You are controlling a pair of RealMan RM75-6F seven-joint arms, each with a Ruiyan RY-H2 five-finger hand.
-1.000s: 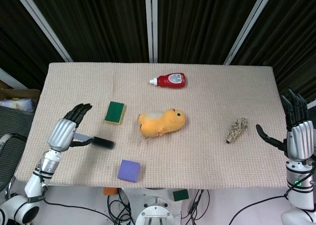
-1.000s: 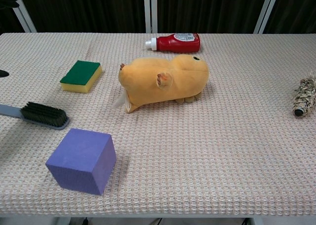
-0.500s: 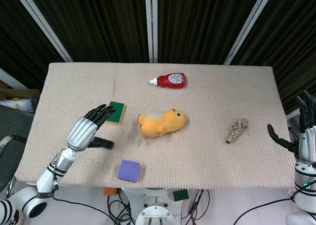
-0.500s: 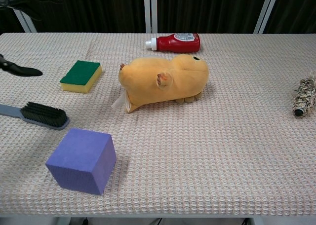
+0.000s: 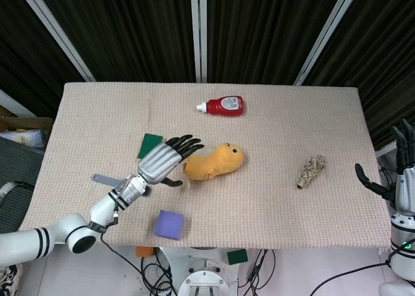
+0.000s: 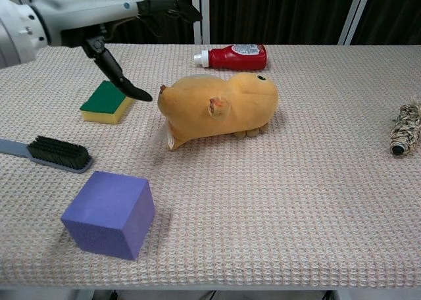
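My left hand (image 5: 163, 161) hovers open above the table, fingers spread and reaching toward the rear end of an orange plush toy (image 5: 214, 161). In the chest view the left hand (image 6: 99, 10) is raised above the table, its thumb hanging down just left of the plush toy (image 6: 220, 107). It holds nothing. A green-topped yellow sponge (image 6: 108, 101) lies partly under the hand; much of its green top shows from the head. My right hand (image 5: 403, 179) stands open past the table's right edge, fingers up.
A red ketchup bottle (image 5: 222, 105) lies on its side at the back. A purple cube (image 5: 169, 224) sits near the front edge. A grey brush (image 6: 51, 152) lies at the left. A straw bundle (image 5: 311, 170) lies at the right. The table (image 5: 279, 127) has a woven beige cover.
My left hand has swept right from beside the brush, over the sponge, to the plush toy's rear. The right hand has drifted slightly further right, off the table.
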